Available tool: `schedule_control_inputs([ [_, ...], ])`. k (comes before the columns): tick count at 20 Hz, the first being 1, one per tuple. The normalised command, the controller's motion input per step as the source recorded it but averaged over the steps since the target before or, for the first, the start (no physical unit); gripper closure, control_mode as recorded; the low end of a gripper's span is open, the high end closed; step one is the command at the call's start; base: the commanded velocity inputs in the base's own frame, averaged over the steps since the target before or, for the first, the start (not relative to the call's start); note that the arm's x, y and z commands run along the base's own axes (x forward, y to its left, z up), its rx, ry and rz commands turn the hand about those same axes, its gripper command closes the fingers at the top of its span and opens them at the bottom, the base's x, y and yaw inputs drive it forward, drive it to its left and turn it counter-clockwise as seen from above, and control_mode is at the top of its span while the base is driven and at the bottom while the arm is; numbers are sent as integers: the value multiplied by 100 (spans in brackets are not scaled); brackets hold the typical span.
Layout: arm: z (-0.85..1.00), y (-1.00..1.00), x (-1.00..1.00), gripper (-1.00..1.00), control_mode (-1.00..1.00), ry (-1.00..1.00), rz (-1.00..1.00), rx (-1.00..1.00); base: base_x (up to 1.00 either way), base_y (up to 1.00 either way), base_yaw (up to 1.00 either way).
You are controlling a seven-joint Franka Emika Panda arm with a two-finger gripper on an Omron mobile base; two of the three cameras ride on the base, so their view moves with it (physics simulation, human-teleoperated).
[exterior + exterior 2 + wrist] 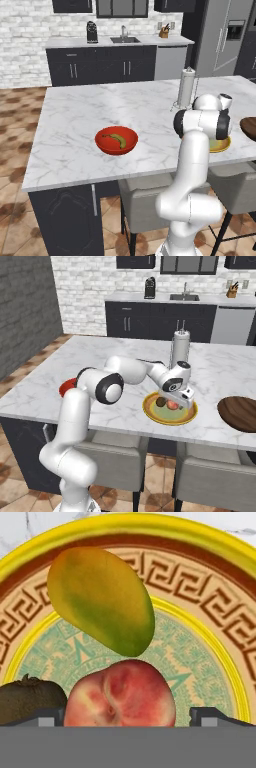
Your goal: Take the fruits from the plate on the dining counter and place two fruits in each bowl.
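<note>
Our two fingertips (45, 716) stand wide apart, one on each side of the peach (120, 693). They hold nothing yet. Our gripper (125, 717) hangs low over the plate (210, 557), and the peach sits right in the gap between the tips.

The peach is round, red and pink, with a soft dent down its middle. Just beside it sits a dark brown fuzzy fruit (27, 699), maybe a kiwi, so close that we cannot tell if they touch. Behind the peach lies the mango (100, 599), yellow and green and shaped like an egg. It looks like it touches the top of the peach.

Here is what could go wrong, we think. The one fingertip is very near the brown fruit. If we go down a bit crooked, that tip could land on it and push it off the plate. The peach is round and smooth, so it could roll or pop out when we squeeze. It may also bump the mango.

The plate has a yellow rim and a pale green middle. It sits on the white dining counter (100, 356). The red bowl (116, 140) is well apart and has a banana (116, 139) in it. The brown bowl (241, 413) sits near the plate.
</note>
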Motion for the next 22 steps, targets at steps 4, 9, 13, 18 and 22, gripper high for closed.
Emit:
schedule_control_inputs([
  [4,0,0,0,100,-100,0,0,0,0,0,0],
  [9,0,0,0,100,-100,0,0,0,0,0,0],
  [13,22,0,-34,100,-100,-7,0,0,0,0,0],
  [18,70,12,-73,100,-100,-28,0,1,0,0,0],
  [22,65,62,-48,100,-100,-16,0,0,0,0,0],
])
